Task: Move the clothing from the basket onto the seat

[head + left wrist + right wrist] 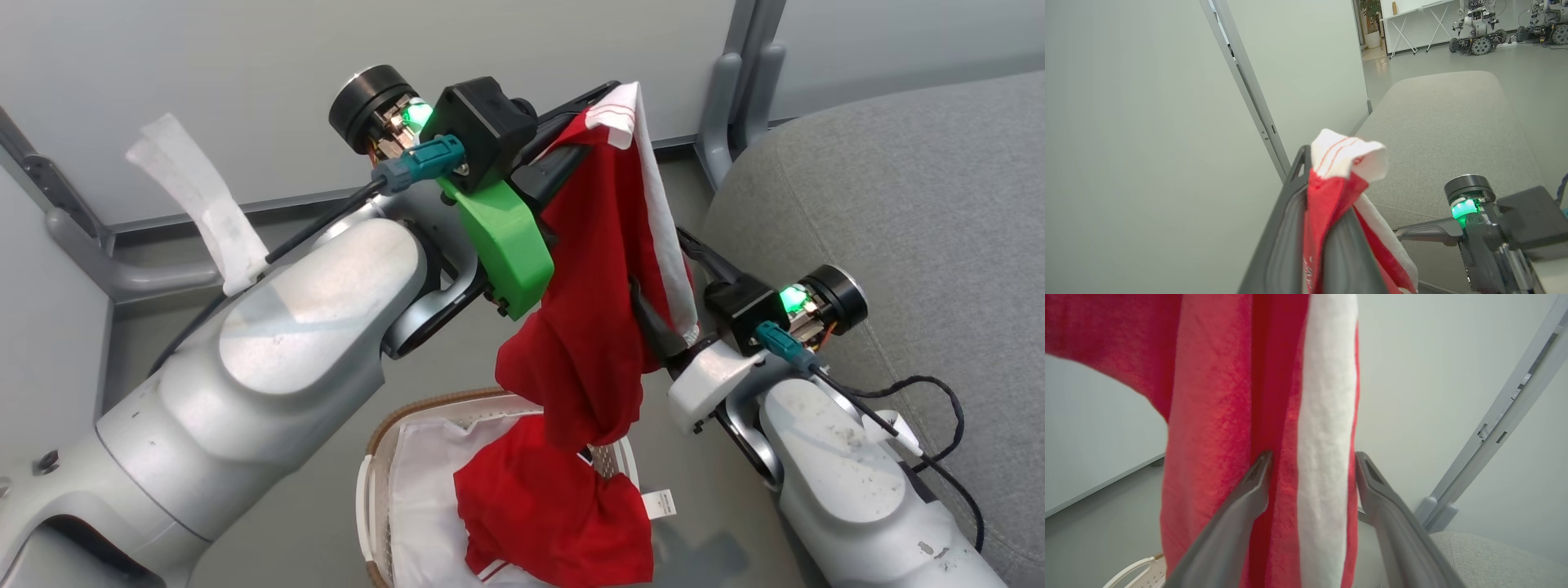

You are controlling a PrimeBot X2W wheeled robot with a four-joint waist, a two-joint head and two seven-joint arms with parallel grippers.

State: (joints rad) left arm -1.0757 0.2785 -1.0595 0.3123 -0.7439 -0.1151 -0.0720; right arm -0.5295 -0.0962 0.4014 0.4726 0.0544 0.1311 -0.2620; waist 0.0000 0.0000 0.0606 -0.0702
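Note:
A red jersey with white trim hangs in the air above the basket. My left gripper is shut on its top edge; the left wrist view has the bunched white-and-red cloth pinched between that gripper's dark fingers. My right gripper stands open lower down, its jaws on either side of the hanging cloth; the right gripper has a white stripe between its fingers. Another red jersey lies in the basket on the white liner. The grey seat is to the right.
Pale wall panels with grey posts stand behind. A white label tag hangs over the basket's right side. A black cable trails by my right forearm. Far off are wheeled robots and a white table.

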